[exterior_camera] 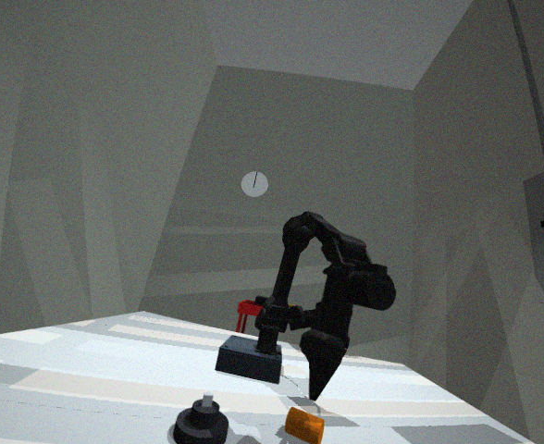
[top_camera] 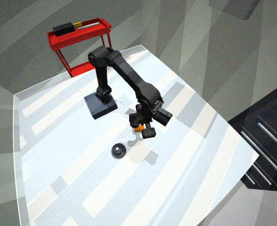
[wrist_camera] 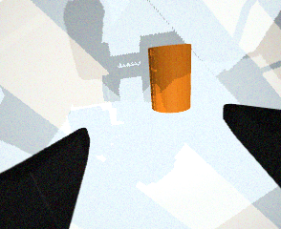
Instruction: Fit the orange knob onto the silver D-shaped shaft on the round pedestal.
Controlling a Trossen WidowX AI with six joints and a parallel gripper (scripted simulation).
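Observation:
The orange knob [top_camera: 139, 128] [exterior_camera: 304, 425] [wrist_camera: 170, 78] lies on its side on the table; its hole cannot be seen. My gripper [exterior_camera: 313, 397] [wrist_camera: 155, 122] is open and empty, pointing down above the table near the knob. In the wrist view the knob lies beyond the line between the fingertips, a little right of the middle between them. The dark round pedestal [top_camera: 121, 156] [exterior_camera: 200, 425] stands upright, apart from the knob, to its left in the top and exterior views. Its silver shaft [top_camera: 117, 149] [exterior_camera: 207, 400] points up, bare. The shaft's flat side cannot be made out.
The arm's dark base block [top_camera: 101, 108] [exterior_camera: 248, 359] stands on the table [top_camera: 48, 146] behind the knob and pedestal. A red cart [top_camera: 80, 38] [exterior_camera: 248, 308] stands beyond the table's far edge. A black slatted unit [top_camera: 267, 131] is past the right edge.

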